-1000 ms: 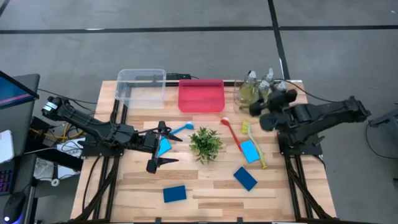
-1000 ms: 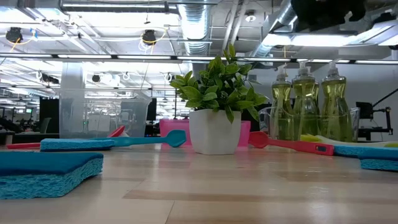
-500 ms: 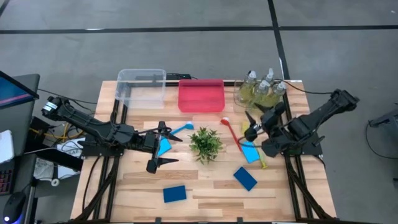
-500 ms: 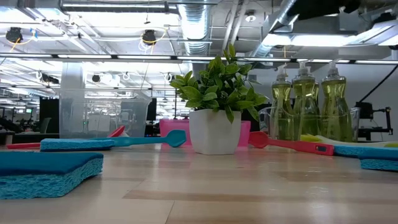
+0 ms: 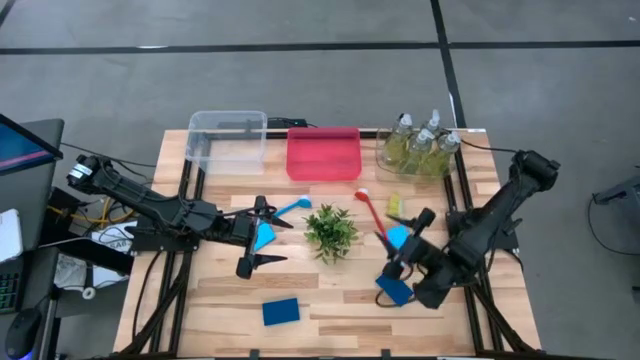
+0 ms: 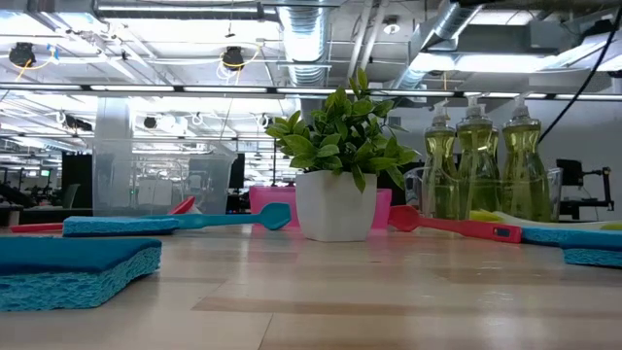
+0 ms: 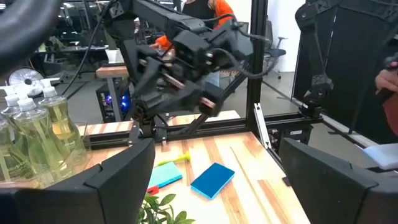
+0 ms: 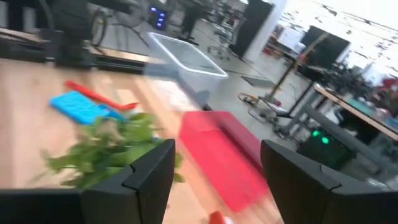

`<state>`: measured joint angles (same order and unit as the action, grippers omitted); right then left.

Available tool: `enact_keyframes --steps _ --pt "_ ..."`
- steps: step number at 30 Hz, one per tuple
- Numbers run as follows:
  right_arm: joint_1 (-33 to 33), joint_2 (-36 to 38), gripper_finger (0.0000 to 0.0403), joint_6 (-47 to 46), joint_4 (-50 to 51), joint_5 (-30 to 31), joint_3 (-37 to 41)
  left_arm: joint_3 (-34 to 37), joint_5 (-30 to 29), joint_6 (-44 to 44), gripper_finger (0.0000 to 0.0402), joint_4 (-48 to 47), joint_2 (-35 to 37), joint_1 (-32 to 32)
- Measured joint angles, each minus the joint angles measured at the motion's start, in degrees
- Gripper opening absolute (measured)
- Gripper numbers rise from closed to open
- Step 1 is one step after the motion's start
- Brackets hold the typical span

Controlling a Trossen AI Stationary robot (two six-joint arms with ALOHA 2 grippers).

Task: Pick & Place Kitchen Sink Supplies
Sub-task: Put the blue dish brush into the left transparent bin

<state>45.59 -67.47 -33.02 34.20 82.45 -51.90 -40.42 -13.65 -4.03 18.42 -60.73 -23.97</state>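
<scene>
Right gripper jaws spread above blue sponge; left gripper jaws spread (waiting beside plant).

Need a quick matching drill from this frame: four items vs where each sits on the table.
Items:
1. pump bottles
2. plant
3. clear bin
4. right pincer

Places:
A. table centre
B. far left corner
C. far right corner
D. over the blue sponge near the right front

Pairs: 1-C, 2-A, 3-B, 4-D
</scene>
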Motion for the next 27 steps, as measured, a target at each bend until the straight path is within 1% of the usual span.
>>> enact_keyframes --steps 2,5,7,10,12,14,16,19,21,24,27 --pt "0.4 -0.6 0.023 5.6 -6.1 -1.5 0.0 0.0 0.0 0.0 0.0346 0.0 0.0 0.1" --pt "0.0 -0.6 0.023 16.1 -17.3 -8.5 0.0 0.0 0.0 0.0 0.0346 0.0 0.0 0.1" --pt "-0.6 -0.8 0.023 24.8 -25.5 -14.8 0.0 0.0 0.0 0.0 0.0346 0.0 0.0 0.1" --pt "-2.0 -1.3 0.023 38.8 -36.9 -25.8 0.0 0.0 0.0 0.0 0.0346 0.0 0.0 0.1" --pt "-3.5 -1.3 0.023 45.5 -41.9 -33.2 0.0 0.0 0.0 0.0 0.0346 0.0 0.0 0.1" --pt "-5.6 -1.0 0.023 50.0 -44.7 -37.7 0.0 0.0 0.0 0.0 0.0346 0.0 0.0 0.1" --pt "-8.2 0.1 0.023 52.1 -45.0 -38.8 0.0 0.0 0.0 0.0 0.0346 0.0 0.0 0.1" --pt "-13.9 1.8 0.023 51.6 -43.4 -40.1 0.0 0.0 0.0 0.0 0.0346 0.0 0.0 0.1" --pt "-18.5 3.0 0.023 49.8 -41.0 -44.4 0.0 0.0 0.0 0.0 0.0346 -0.1 0.0 0.0" --pt "-25.5 4.0 0.023 47.2 -37.5 -53.1 0.0 0.0 0.0 0.0 0.0346 -0.5 0.0 0.0" --pt "-31.4 4.2 0.023 44.9 -36.2 -60.1 0.0 0.0 0.0 0.0 0.0346 -1.0 0.0 0.1"
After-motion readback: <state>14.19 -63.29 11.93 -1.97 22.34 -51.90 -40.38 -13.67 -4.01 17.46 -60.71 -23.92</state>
